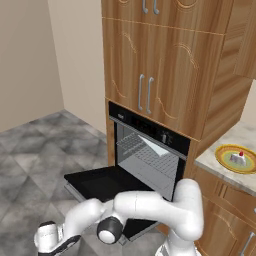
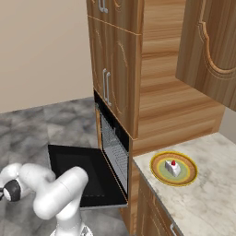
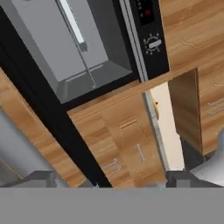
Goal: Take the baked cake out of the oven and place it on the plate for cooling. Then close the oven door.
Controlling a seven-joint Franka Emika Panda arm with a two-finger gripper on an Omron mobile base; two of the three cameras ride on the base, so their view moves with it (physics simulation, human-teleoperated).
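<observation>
The black oven (image 1: 150,150) stands with its oven door (image 1: 100,182) dropped flat, wire racks showing inside. To the right, on the marble counter, the plate (image 1: 236,159) with its yellow-orange rim carries the baked cake (image 1: 239,158), white with a red topping; both the plate (image 2: 174,168) and the cake (image 2: 173,167) appear from the other side too. My gripper (image 1: 60,245) hangs well above the floor, out in front of the open door. In the hand view my gripper (image 3: 109,181) is open with nothing between its fingertips (image 3: 41,179), facing the oven cavity and a control knob (image 3: 152,43).
Wooden cabinet doors (image 1: 145,75) rise above the oven and more drawers sit under the marble counter (image 2: 207,193). Grey tiled floor (image 1: 40,150) spreads out left of the open door. The door's dark edge (image 3: 52,113) crosses the hand view diagonally.
</observation>
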